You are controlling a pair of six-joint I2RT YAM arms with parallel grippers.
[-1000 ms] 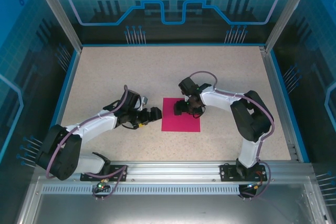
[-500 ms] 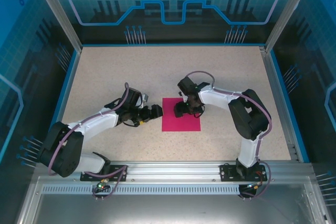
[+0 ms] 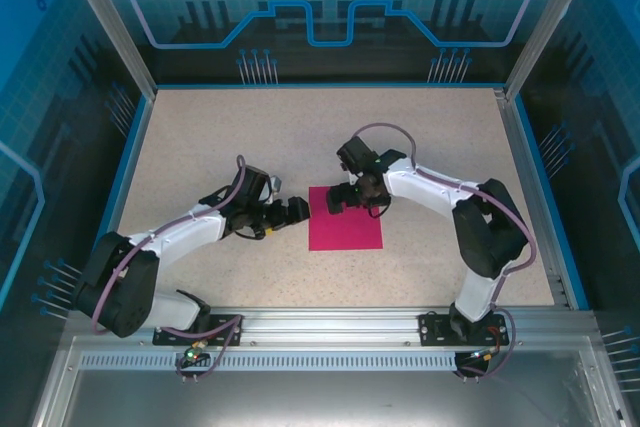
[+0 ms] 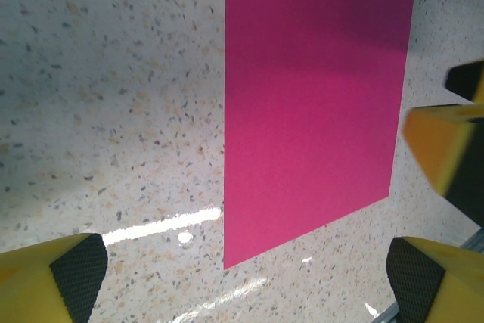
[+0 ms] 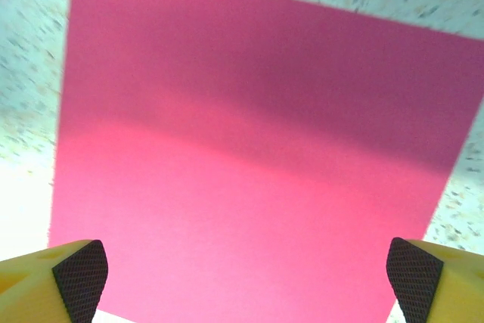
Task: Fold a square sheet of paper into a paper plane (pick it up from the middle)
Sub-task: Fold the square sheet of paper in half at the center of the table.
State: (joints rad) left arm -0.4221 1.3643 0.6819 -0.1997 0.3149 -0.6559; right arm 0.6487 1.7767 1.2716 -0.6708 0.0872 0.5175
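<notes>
Two arms reach inward over the speckled tabletop (image 3: 230, 137). L arm: lies low, stretched from its base toward centre, wrist tilted steeply down. Its left fingers (image 3: 296, 211) point right, just beside the left edge of the square sheet of paper (image 3: 346, 231) but apart from it. They're spread wide w/ nothing btwn them. Sheet lies flat and unfolded, mid-tabletop. R arm: elbow raised, forearm angled left, wrist bent down. Its right fingers (image 3: 338, 201) hang over the sheet's far-left part, also spread wide, holding nothing. Not touching the paper.
</notes>
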